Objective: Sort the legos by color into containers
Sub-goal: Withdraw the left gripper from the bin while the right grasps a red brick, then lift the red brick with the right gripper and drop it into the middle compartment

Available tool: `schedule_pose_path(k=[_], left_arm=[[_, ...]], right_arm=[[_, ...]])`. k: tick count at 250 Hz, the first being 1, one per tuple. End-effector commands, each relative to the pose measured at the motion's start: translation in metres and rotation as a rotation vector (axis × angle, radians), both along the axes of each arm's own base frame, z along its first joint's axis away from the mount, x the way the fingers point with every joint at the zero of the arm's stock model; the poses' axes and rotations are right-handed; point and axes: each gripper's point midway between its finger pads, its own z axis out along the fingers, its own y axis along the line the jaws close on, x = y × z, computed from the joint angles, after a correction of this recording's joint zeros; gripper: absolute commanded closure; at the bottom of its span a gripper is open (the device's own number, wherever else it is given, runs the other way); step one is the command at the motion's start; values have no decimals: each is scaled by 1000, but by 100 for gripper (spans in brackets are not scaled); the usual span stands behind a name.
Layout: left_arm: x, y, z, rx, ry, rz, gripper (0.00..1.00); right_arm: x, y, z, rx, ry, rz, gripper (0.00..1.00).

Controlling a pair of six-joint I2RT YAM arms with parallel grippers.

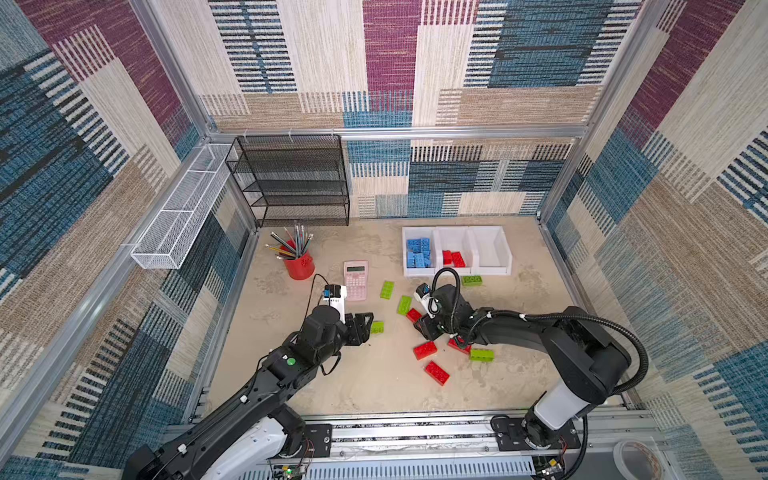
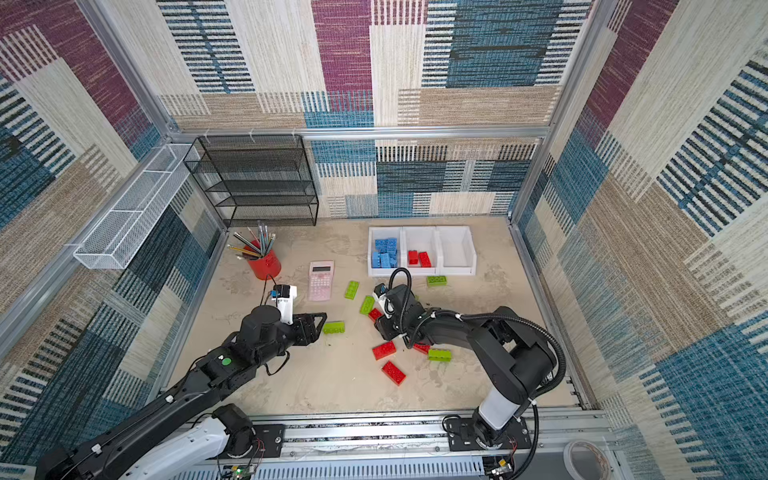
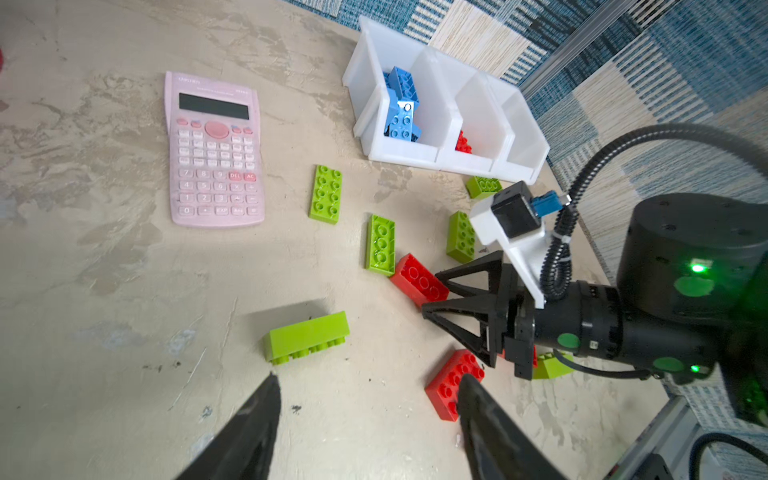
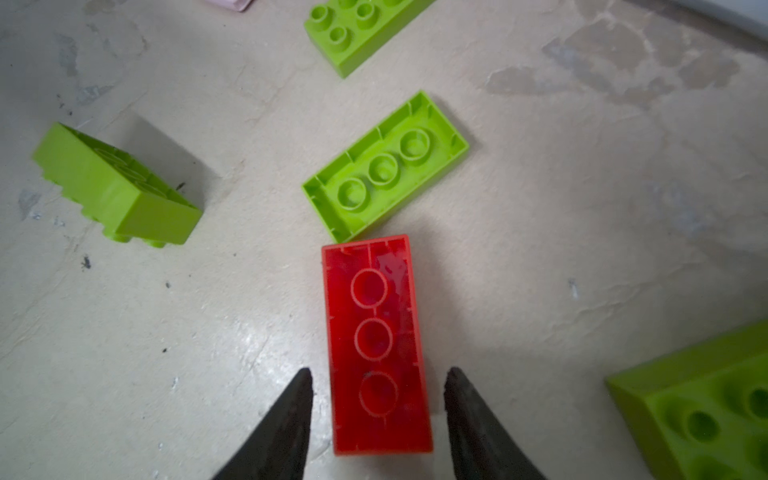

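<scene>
Between our right fingertips: a red brick (image 4: 376, 332) lies hollow side up, three round tubes showing. Its long axis runs straight out from the right gripper (image 4: 378, 374).
Right jaws: parted, with one black tapered finger down each long side of that brick and a thin gap on both sides; we grip nothing.
Far end of the red brick: close against a corner of an upturned lime brick (image 4: 384, 166), whose long axis slants across.
Left jaws: our left gripper (image 3: 368, 378) stands wide and empty above the table (image 3: 124, 332).
Ahead of our left fingers: a tipped lime brick (image 3: 307, 334) rests on one long side, studs toward us, long axis crosswise to the fingers.
Containers: the white containers (image 1: 494, 249) sit in a row at the back right. Blue bricks (image 1: 417, 251) are piled in the left one and red bricks (image 1: 454, 258) lie in the middle one.
Surfaces: the bricks are smooth, glossy plastic with square edges. The table is mottled beige, rough and scuffed.
</scene>
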Motion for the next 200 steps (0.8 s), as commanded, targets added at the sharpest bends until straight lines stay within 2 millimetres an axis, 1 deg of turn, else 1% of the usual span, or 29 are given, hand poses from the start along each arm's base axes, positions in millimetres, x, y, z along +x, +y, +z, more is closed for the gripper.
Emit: schedule_pose_path(k=[1, 19, 47, 57, 121, 143, 153, 172, 200], left_arm=[[-3, 3, -10, 10, 31, 10, 31], [-4, 3, -13, 9, 38, 8, 31], [-6, 3, -14, 8, 43, 7, 31], [-6, 3, -15, 9, 46, 6, 31], [-8, 5, -18, 13, 54, 7, 31], [-8, 5, -21, 15, 57, 9, 31], [-9, 5, -21, 15, 58, 7, 31], [-9, 6, -23, 17, 60, 8, 31], [-10, 5, -25, 17, 64, 5, 31]], right_arm=[[10, -2, 7, -11, -63, -25, 48], [11, -2, 10, -5, -72, -25, 50], [11, 2, 13, 10, -85, -19, 55], [10, 2, 11, 7, -83, -17, 57], [6, 3, -2, -28, -68, -11, 57], [5, 3, -5, -34, -60, -11, 59], [5, 4, -5, -31, -59, -10, 60], [5, 4, -3, -26, -60, -15, 64], [6, 4, 3, -13, -70, -29, 66]])
